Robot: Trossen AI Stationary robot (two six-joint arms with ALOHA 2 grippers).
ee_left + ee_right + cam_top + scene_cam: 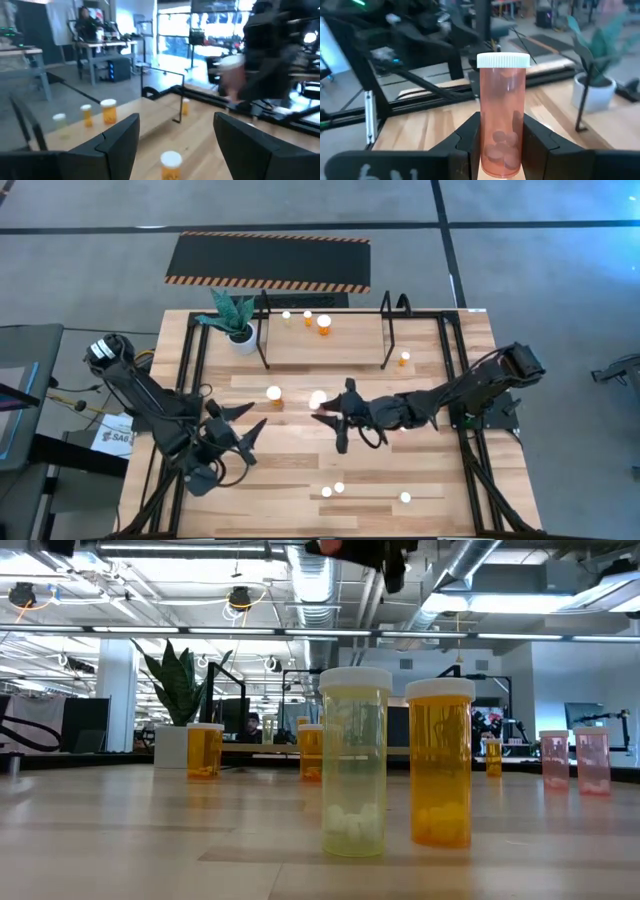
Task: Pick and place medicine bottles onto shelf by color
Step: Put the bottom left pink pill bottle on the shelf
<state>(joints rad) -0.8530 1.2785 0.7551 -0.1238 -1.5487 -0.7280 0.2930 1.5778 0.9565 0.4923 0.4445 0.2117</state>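
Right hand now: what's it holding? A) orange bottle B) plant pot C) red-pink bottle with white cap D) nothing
C: the right wrist view shows the right hand shut on an upright red-pink bottle with a white cap and pills inside.

The setting is an open-plan robotics lab or engineering office. The low view shows an exposed industrial ceiling (pixel 330 590) with bare ventilation ducts, conduit and strip lights, and rows of desks with monitors (pixel 85 720) behind the table. The left wrist view shows a person (pixel 89 22) seated at a workbench (pixel 105 50) with equipment beneath it, and bright glazed walls beyond. The high view shows a grey hard floor (pixel 90 240) bearing a black hazard-striped mat (pixel 268 262) just beyond the far edge of a wooden table (pixel 300 460), which is framed in black rails and carries two dark robot arms.
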